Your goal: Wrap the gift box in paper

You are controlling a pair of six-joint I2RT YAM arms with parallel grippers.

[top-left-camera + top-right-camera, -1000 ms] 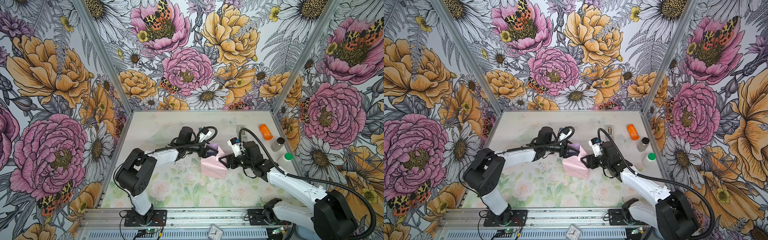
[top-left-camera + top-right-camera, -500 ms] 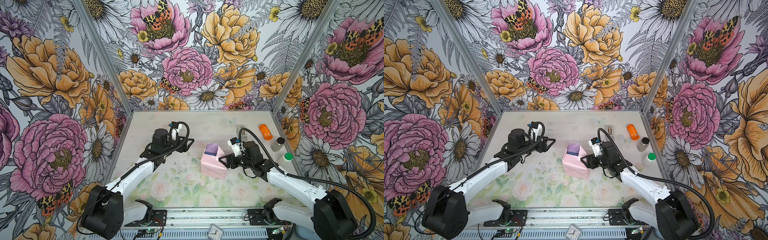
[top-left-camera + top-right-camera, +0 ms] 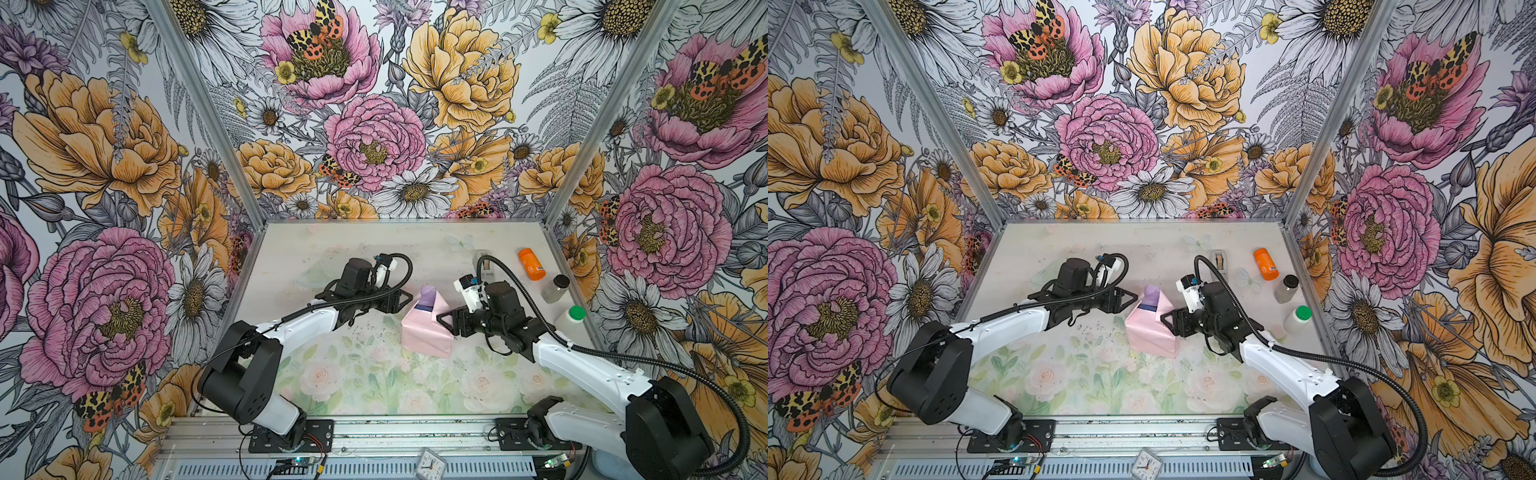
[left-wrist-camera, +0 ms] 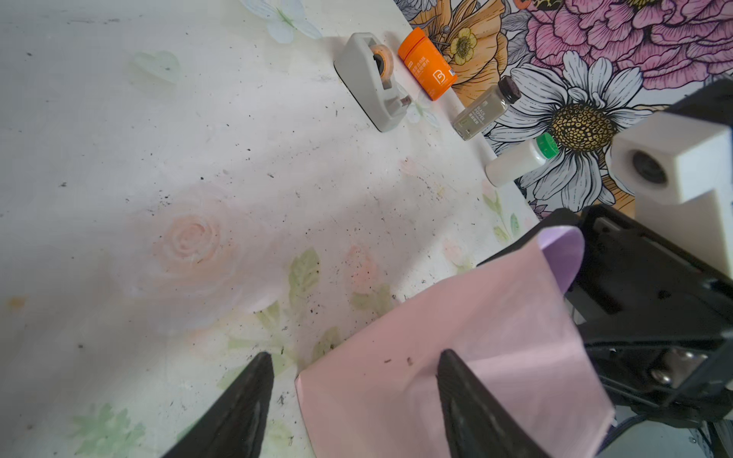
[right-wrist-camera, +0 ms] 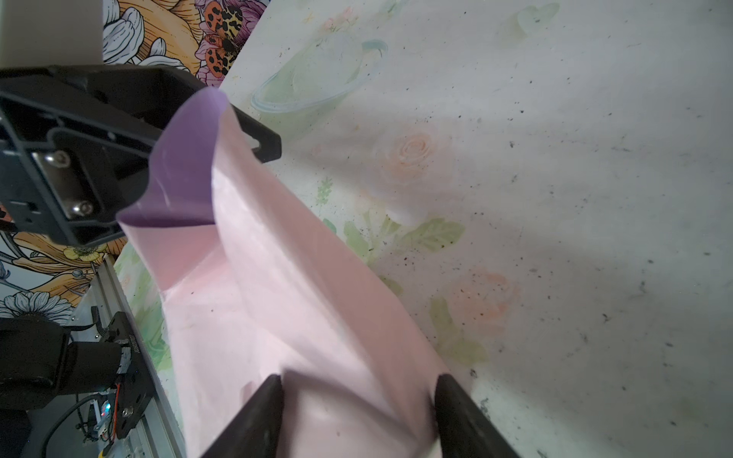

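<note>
Roughly at the middle of the floral tabletop [image 3: 332, 374] sits the gift box [image 3: 424, 308], almost wholly covered by the paper [image 3: 424, 338]. Only a thin navy strip shows at its far end in both top views. The paper's pale pink face is outward, and a lilac flap [image 3: 428, 292] stands up at the far side.

The right tool [image 3: 444, 322] reaches in from the right and clasps the wrapped box. In the right wrist view its two black fingers [image 5: 258, 420] press the pink paper from both sides, the parcel bulging between them.

The left tool [image 3: 405, 300] hovers just beside the parcel's far left side, jaws apart and holding nothing. In the left wrist view one finger [image 4: 246, 408] is over bare tabletop and the other overlaps the pink sheet.

Along the far right of the tabletop, well apart from the box, lie a grey tape dispenser [image 4: 373, 83], an orange bottle [image 3: 531, 264], a clear bottle with a dark cap [image 3: 555, 288] and a white bottle with a green cap [image 3: 570, 318].
</note>
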